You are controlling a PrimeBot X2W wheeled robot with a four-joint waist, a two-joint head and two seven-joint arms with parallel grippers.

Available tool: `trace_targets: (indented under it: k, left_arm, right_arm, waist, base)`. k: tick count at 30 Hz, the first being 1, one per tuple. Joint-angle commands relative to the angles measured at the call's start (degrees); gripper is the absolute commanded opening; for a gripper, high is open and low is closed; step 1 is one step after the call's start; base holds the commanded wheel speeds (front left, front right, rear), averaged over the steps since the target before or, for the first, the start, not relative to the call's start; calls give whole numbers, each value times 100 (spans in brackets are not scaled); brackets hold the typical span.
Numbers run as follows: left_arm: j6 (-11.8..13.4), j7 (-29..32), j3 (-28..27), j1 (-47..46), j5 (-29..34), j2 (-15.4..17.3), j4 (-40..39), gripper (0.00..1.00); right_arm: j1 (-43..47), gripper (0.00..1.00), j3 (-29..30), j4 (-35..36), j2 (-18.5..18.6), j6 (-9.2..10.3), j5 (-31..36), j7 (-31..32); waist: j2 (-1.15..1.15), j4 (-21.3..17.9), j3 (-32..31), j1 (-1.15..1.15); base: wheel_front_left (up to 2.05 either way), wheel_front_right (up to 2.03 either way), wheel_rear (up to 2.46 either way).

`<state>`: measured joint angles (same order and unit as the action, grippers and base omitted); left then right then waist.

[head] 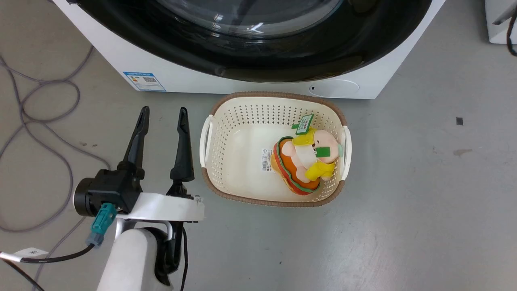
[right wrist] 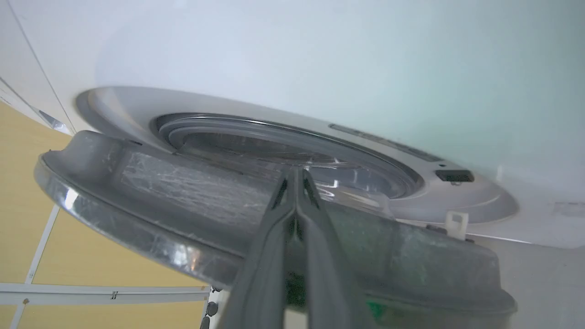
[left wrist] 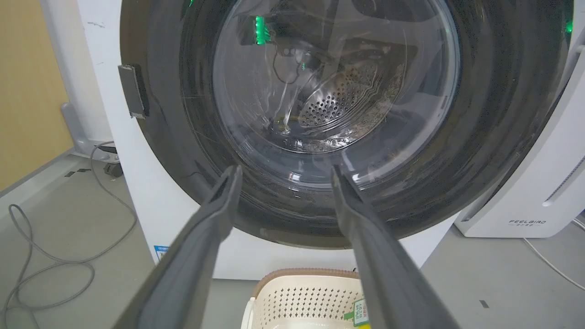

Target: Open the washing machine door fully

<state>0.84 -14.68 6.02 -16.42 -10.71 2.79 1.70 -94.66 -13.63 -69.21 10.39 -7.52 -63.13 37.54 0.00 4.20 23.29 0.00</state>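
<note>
The washing machine door (head: 282,60) is a glossy black disc with a clear glass bowl, hung on the white machine (head: 181,76). From the left wrist view the door (left wrist: 480,137) faces me head on. My left gripper (head: 163,109) is open and holds nothing, low in front of the machine, left of the basket; its fingers frame the door's lower part (left wrist: 286,169). In the right wrist view the door's grey inner side (right wrist: 183,192) stands ajar from the drum opening (right wrist: 274,146). My right gripper (right wrist: 296,171) is shut, its fingers lying against that inner side.
A cream perforated basket (head: 278,96) holding a plush toy (head: 307,159) sits on the floor right under the door. Grey cables (head: 40,121) loop over the floor to the left. A second white appliance (left wrist: 525,201) stands at the machine's right.
</note>
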Motion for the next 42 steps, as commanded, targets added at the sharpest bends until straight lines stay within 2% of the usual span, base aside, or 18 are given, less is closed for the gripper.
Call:
trace_targets:
  k: [1, 8, 23, 42]
  left_arm:
    - [14, -32, 3, -68, -22, 9, 9, 100]
    - [37, -32, 23, -69, -42, 9, 18, 100]
    - [53, -32, 46, -35, -64, 9, 56, 100]
    - [83, -32, 107, 165, -63, 9, 194, 100]
  right_arm:
    - [139, 0, 41, 6, -81, 3, -52, -73]
    - [229, 0, 281, -17, -140, 3, -249, -160]
    - [618, 0, 476, 203, -94, 3, -507, 277]
    - [1598, 0, 579, 651, -68, 3, -825, 1436]
  waist:
    - [0, 3, 4, 0]
    - [0, 15, 4, 0]
    - [0, 12, -118, 0]
    - [0, 20, -588, 0]
  base:
    - [0, 0, 0]
    - [0, 0, 0]
    - [0, 0, 0]
    - [0, 0, 0]
